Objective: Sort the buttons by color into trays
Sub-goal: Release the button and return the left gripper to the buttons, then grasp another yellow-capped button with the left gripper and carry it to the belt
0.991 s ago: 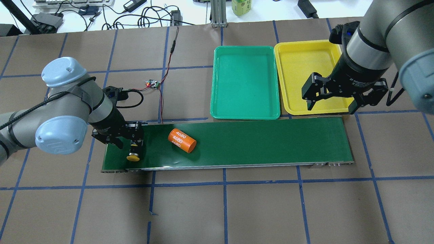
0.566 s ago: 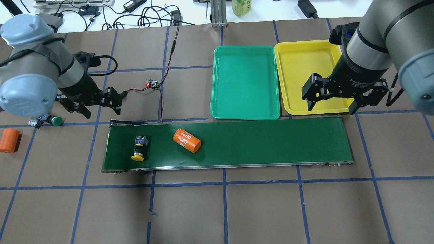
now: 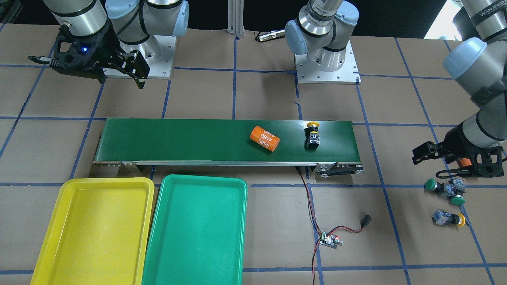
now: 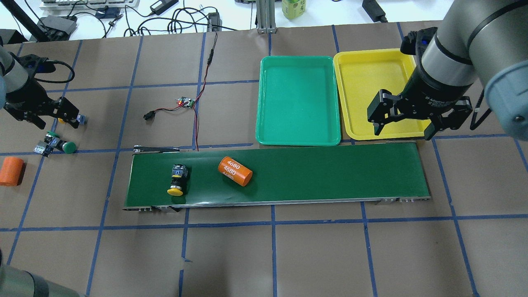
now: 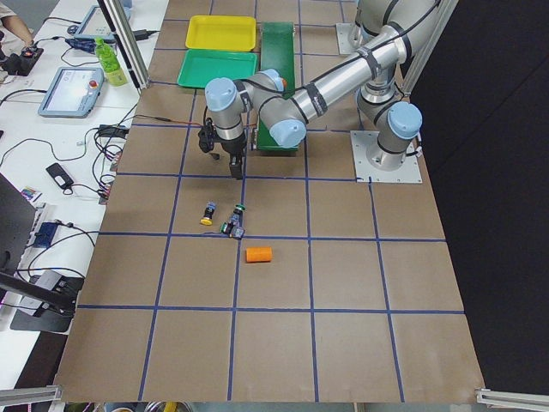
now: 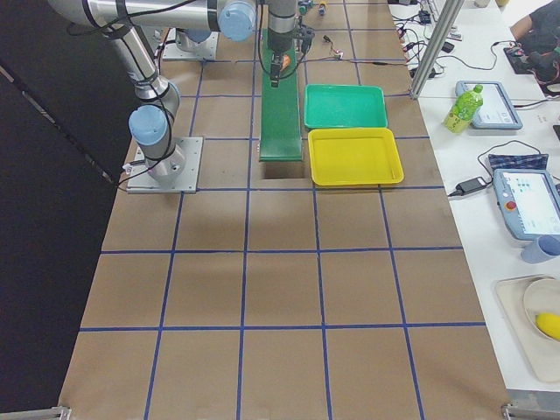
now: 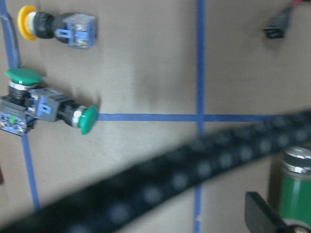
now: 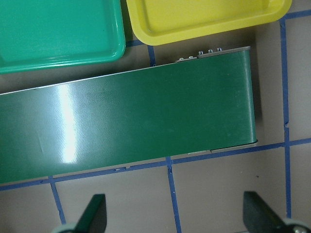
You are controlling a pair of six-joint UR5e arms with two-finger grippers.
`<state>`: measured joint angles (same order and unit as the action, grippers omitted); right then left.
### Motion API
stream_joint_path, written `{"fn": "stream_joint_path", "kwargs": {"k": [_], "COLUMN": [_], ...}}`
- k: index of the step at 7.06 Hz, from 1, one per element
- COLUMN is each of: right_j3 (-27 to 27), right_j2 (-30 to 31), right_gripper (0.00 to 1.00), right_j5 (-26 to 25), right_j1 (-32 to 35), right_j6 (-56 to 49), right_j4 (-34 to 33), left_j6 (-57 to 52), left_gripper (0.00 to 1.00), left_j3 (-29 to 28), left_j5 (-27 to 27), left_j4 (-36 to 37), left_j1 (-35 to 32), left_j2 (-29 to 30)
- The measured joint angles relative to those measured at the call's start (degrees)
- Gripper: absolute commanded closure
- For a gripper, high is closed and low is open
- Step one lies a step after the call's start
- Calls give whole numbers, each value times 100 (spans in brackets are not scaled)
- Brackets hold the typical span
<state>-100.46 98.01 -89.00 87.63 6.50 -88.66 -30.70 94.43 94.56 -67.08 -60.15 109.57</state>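
Swung away from the conveyor belt (image 4: 313, 173), the left tool (image 3: 453, 164) now hangs open near three loose buttons on the counter (image 4: 288, 247), the yellow-capped button (image 3: 448, 219) lying sideways just past the green pair (image 3: 447, 189), away from the robot.

Legible marking: the number "4680", printed in white on the orange cylinder (image 4: 234, 170) lying on the conveyor belt (image 4: 330, 173), left of centre in the overhead view. Two full repeats read along the cylinder wall; a third is cut off at the lower curve. In the front-facing view the same cylinder (image 3: 264, 139) shows "4680" twice, inverted

Print present but too small to read:
- a white line of lettering on the black body above the right gripper (image 4: 402, 133), right side of the overhead view
- white lettering on the left arm (image 3: 481, 16), upper right corner of the front-facing view
- the label of the green bottle (image 4: 293, 8), top edge of the overhead view
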Motion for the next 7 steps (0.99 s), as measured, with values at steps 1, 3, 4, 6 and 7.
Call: {"fn": "stream_joint_path", "kwargs": {"k": [1,3,4,6,7], "right_j3": [0,-6,-7,-12,-22], "right_j2": [-2,-2,-2,-1,-1], "right_gripper": [0,0,0,0,0], "right_j5": [-2,-3,-3,3,5], "right_j1": [0,0,0,0,0], "right_j6": [3,5,3,9,18], "right_j4": [6,12,9,9,10], "left_j6": [-346,-1379,-1931,-2033,-1672], "left_gripper": [0,0,0,0,0], "left_j3": [-152,-494,-600,-807,-900], "left_j5": [-6,-34,-31,-30,-73], "left_j4": [373,697,809,1102,1156], "left_j1": [59,87,90,97,105], "left_j2": [319,901,1093,1393,1509]}}
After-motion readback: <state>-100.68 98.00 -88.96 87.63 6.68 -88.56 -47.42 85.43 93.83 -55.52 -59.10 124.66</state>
